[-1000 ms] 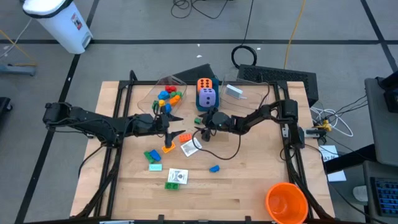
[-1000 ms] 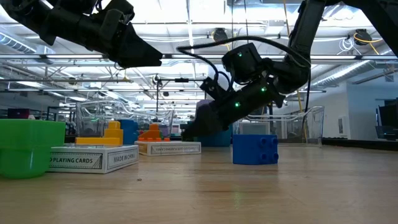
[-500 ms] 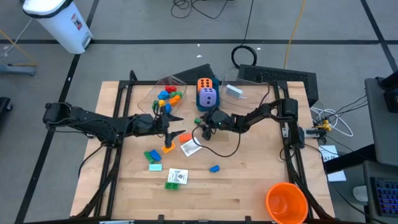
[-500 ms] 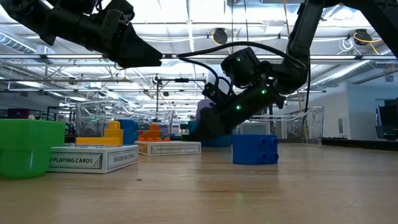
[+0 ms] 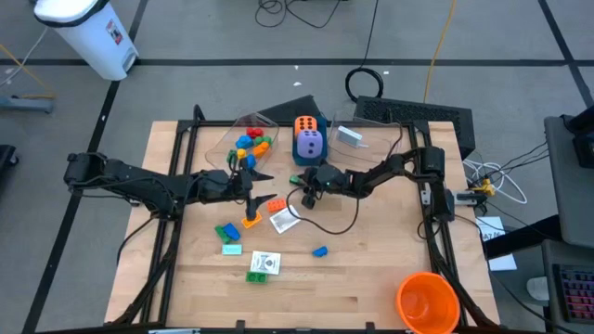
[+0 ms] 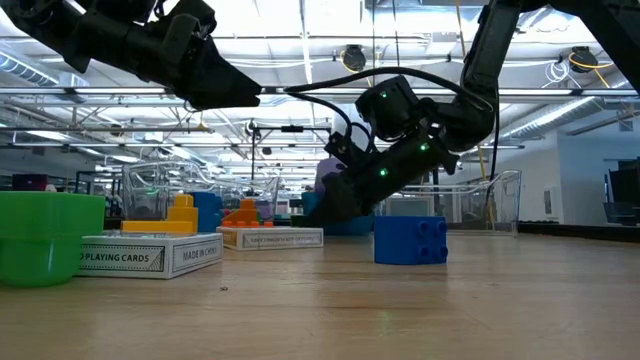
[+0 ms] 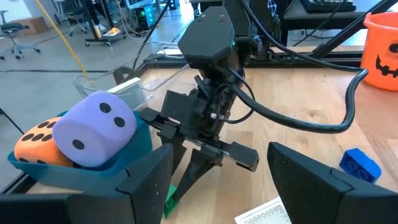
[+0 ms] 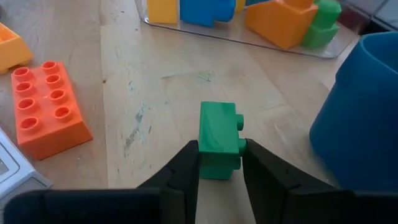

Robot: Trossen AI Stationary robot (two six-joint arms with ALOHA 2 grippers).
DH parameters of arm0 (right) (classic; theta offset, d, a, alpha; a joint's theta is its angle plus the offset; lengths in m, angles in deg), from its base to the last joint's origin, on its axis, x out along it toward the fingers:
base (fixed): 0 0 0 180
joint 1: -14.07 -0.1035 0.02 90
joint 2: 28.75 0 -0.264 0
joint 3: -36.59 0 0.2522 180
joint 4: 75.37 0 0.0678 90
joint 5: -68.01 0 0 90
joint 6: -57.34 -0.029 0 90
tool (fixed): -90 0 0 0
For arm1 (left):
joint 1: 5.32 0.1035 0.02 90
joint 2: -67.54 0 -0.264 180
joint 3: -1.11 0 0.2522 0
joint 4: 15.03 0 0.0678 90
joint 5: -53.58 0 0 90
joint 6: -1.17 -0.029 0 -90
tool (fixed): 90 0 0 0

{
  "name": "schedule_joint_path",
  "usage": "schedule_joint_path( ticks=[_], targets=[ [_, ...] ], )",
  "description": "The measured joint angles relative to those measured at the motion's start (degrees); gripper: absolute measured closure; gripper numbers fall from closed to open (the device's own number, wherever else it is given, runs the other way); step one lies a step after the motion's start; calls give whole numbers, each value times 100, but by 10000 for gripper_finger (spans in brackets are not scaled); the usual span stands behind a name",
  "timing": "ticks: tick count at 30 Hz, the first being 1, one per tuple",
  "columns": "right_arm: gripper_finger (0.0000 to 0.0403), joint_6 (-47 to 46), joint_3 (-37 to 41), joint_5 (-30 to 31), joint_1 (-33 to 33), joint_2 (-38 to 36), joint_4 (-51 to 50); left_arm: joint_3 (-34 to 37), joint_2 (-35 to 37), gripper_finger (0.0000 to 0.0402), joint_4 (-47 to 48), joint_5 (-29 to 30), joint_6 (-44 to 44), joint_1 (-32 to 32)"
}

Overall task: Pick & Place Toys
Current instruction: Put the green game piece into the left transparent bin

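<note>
A small green brick (image 8: 218,138) lies on its side on the table, next to the blue box (image 8: 364,106) that holds a purple die (image 7: 96,127) and an orange die (image 7: 36,140). My right gripper (image 8: 219,163) is shut on this brick, near the table's middle (image 5: 303,186). My left gripper (image 7: 217,177) hovers open just left of it (image 5: 251,181), holding nothing. Loose on the table lie an orange brick (image 8: 45,106), a blue brick (image 5: 319,250), green bricks (image 5: 225,232) and white cards (image 5: 264,263). My right gripper pinches the green brick between its two fingers (image 8: 186,165), one on each of two opposite sides (image 8: 205,149). The fingers come slanting down from the table's right side. The brick lies on the table with its studs pointing sideways.
A clear tub (image 5: 251,144) with several coloured bricks stands at the far left of the middle. Another clear tub (image 5: 348,136) stands to the right of the blue box. The big orange cup (image 5: 427,301) is at the near right corner. A cable (image 5: 329,223) loops in the air from my right arm.
My right gripper has shut its fingers onto the green brick, which stays on the table.
</note>
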Motion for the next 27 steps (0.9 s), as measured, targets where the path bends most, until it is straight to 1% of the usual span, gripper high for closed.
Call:
schedule_joint_path(
  ticks=[3,7,11,13,19,21,25,27],
  targets=[
    [312,169,4,22,-48,-72,-4,0,0,133,-24,0,86,0],
    [308,618,7,47,-208,-330,-23,-2,0,133,-179,-3,151,0],
    [309,1381,7,61,-515,-678,-80,-61,0,133,-201,-9,427,78],
    [309,1809,7,147,-684,-837,-119,-150,0,133,-89,-127,600,159],
    [309,3301,7,641,-1165,-1080,18,-607,2,133,855,-796,1382,504],
    [309,3721,5,656,-1258,-1106,29,-808,2,133,1243,-1062,1580,633],
    [309,4228,7,621,-1354,-1099,139,-1359,2,133,2353,-1708,1580,909],
    [309,4424,4,619,-1382,-1104,232,-1665,-10,133,2972,-1924,1570,1053]
  ],
)
